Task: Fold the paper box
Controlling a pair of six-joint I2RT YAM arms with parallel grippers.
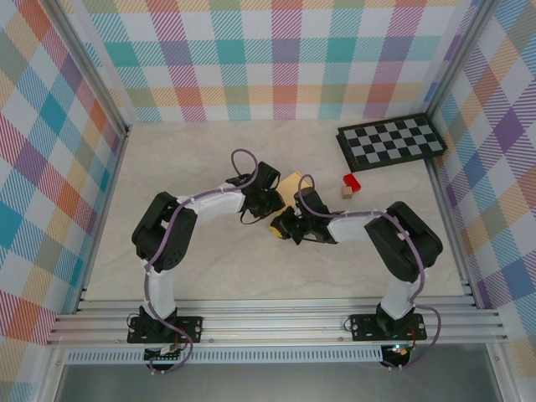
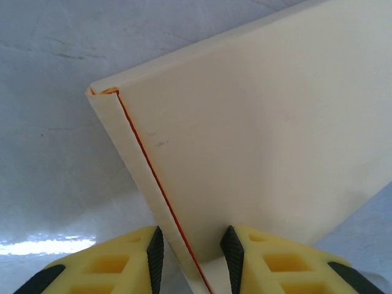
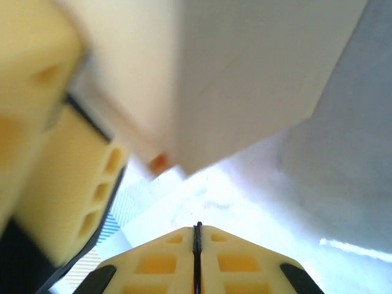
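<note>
The paper box [image 1: 291, 184] is a small flat tan piece of cardboard near the table's middle, between the two wrists. In the left wrist view the paper box [image 2: 257, 122] is a pale cream panel with a folded edge and a thin red line along the crease. One corner reaches down between the black pads [image 2: 155, 257]. My left gripper [image 2: 193, 245] is part open at that corner; from above, my left gripper [image 1: 273, 201] is at the box's near left side. My right gripper [image 3: 197, 228] is shut and empty, just below the paper box [image 3: 245, 73]. My right gripper [image 1: 283, 226] points left.
A black-and-grey checkerboard [image 1: 389, 141] lies at the back right. A small red block [image 1: 352, 181] and a tan cube [image 1: 346, 193] sit just right of the box. Plaid walls enclose the table on three sides. The left gripper's yellow finger [image 3: 61, 171] looms in the right wrist view.
</note>
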